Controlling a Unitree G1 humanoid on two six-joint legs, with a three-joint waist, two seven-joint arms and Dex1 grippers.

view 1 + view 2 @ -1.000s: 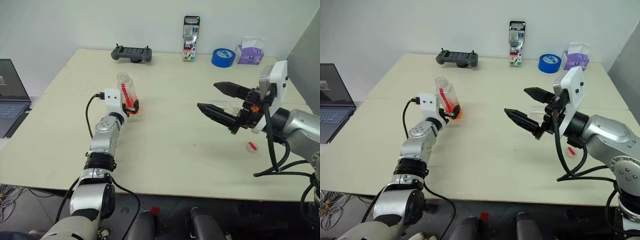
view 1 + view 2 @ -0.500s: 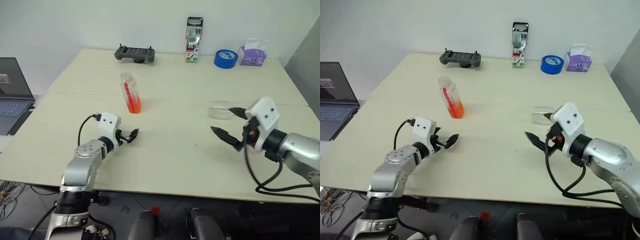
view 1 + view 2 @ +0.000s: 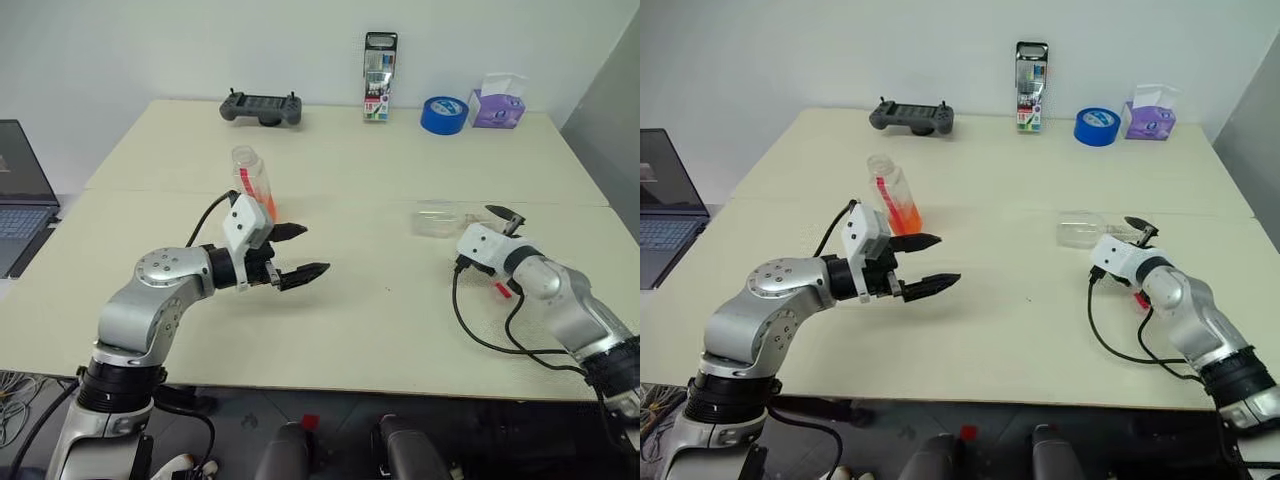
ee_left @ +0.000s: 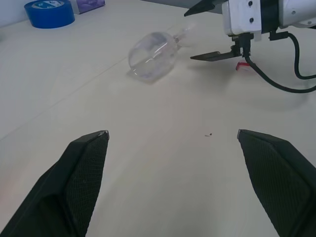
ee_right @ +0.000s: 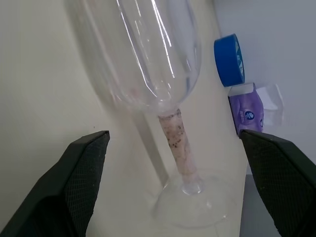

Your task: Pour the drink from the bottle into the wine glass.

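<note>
On the right half of the pale beige table (image 3: 350,330), a clear colourless stemmed wine glass (image 3: 440,217) lying on its side, long axis running across, bowl toward the table's middle, foot toward the right gripper (image 3: 505,222). Just beside that foot, black fingers spread wide with the thin stem between them in the right wrist view, not yet closed on it. Well apart to the left, the small clear plastic bottle (image 3: 252,182) upright with orange-red drink (image 3: 902,213) in its base, just behind the left gripper (image 3: 296,250), likewise wide apart and empty. Nearer arm for the glass: right, probably to stand it up first
</note>
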